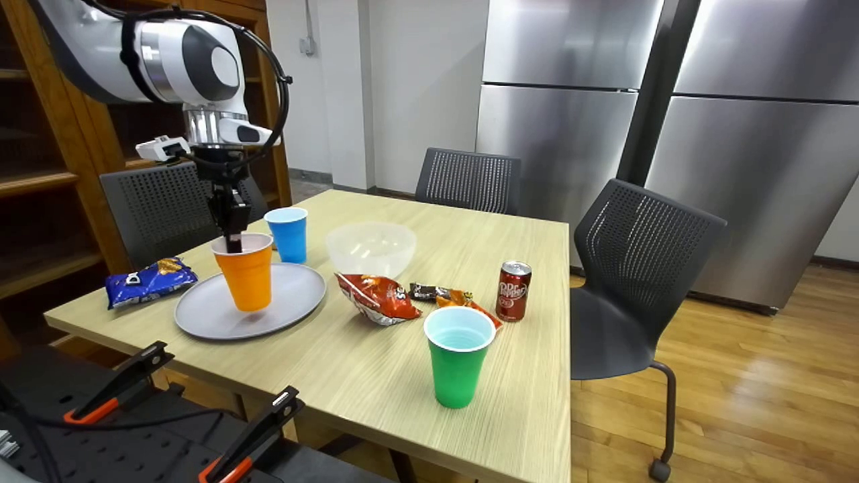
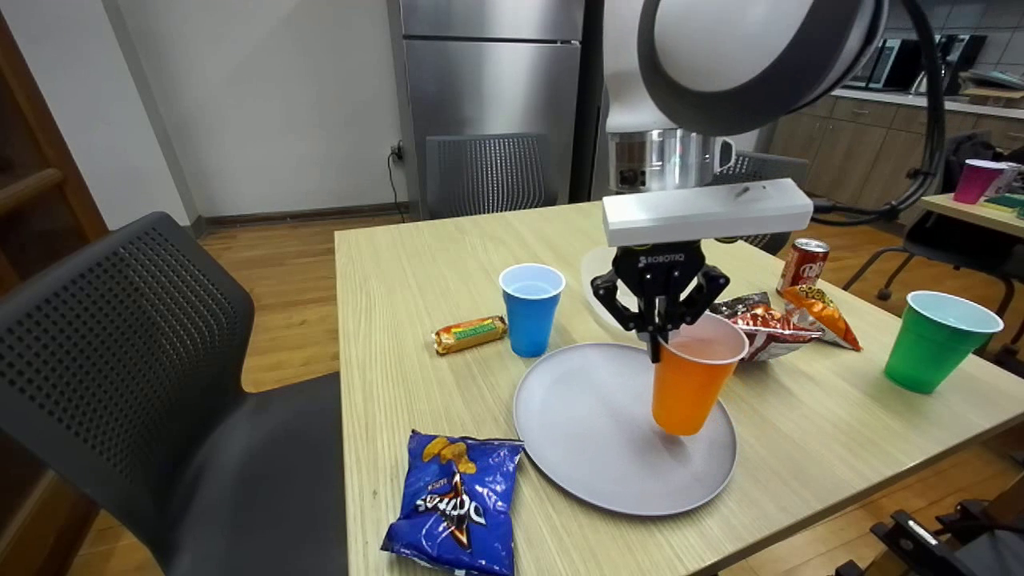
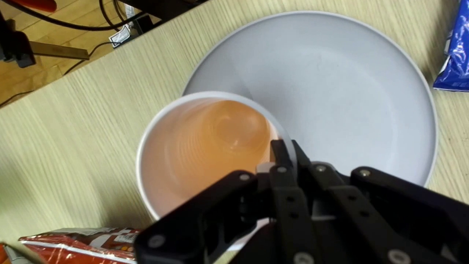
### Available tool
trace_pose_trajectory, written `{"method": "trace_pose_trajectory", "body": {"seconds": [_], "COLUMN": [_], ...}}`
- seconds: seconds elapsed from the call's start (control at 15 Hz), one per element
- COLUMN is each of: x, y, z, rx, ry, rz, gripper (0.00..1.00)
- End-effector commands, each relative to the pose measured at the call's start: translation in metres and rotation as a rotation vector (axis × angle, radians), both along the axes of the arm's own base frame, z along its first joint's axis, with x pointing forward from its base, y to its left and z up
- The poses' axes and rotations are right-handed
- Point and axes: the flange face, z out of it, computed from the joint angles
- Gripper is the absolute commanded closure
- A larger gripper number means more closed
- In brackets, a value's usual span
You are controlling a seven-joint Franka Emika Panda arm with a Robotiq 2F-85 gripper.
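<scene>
Cup in orange (image 2: 693,392) hangs below the claw (image 3: 288,148), gripped at its rim, jaws nearly together.

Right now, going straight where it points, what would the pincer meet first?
Likely the gray plate, with the orange plastic cup the pincer grips touching down first; any gap is hard to judge.

Brand names on view — "Dr Pepper" on a dark red can (image 1: 514,292), "Doritos" on a blue bag (image 2: 458,502) — as "ROBOTIQ" runs in pale letters across the black gripper (image 2: 657,346).
</scene>
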Motion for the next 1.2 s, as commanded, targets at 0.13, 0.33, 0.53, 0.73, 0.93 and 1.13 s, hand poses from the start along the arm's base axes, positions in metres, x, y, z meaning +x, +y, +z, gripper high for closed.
{"method": "trace_pose_trajectory", "body": {"seconds": [0.13, 0.33, 0.53, 0.73, 0.93, 1.13], "x": [0.024, 0.029, 0.029, 0.024, 0.019, 0.014], "y": [0.014, 0.014, 0.016, 0.015, 0.012, 0.008], "z": [-0.021, -0.026, -0.021, -0.01, 0.002, 0.016], "rx": [-0.032, -0.034, -0.025, -0.009, 0.003, 0.008], "ry": [0.031, 0.038, 0.035, 0.017, -0.003, -0.023], "rz": [-0.032, -0.037, -0.036, -0.03, -0.03, -0.032], "gripper": [0.99, 0.99, 0.71, 0.56, 0.35, 0.11]}}
